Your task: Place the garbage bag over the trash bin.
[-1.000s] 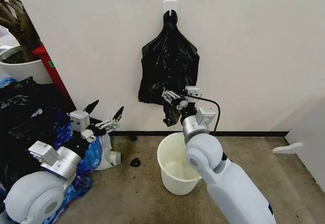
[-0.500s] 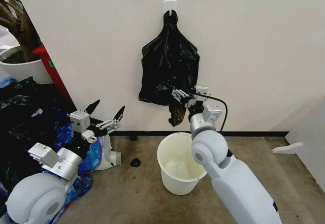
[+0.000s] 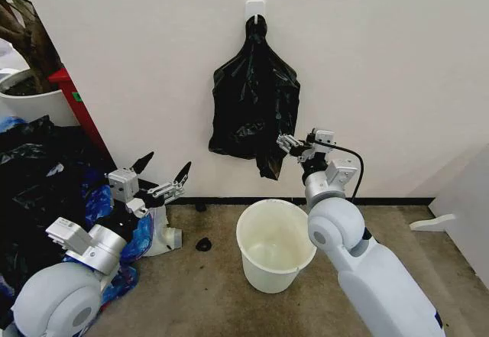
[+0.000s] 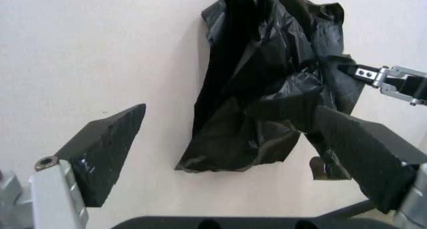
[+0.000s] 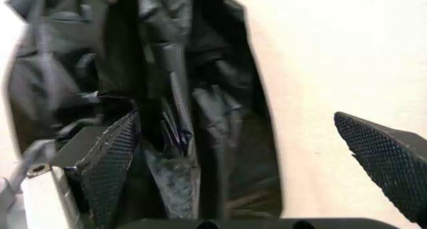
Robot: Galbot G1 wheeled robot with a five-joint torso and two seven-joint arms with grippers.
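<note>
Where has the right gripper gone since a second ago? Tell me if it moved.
Yes. The right gripper has shifted toward the robot's right, from the middle of the hanging black bag to its lower right edge.

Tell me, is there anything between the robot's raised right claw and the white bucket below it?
Nothing solid: in the head view, bare wall and a dark baseboard strip separate the open right gripper, beside the hanging black bag, from the trash bin on the floor.

floor point(image 3: 206, 291) | white bin point(image 3: 275, 245) upright | sm black obj point(image 3: 204, 244) beside
</note>
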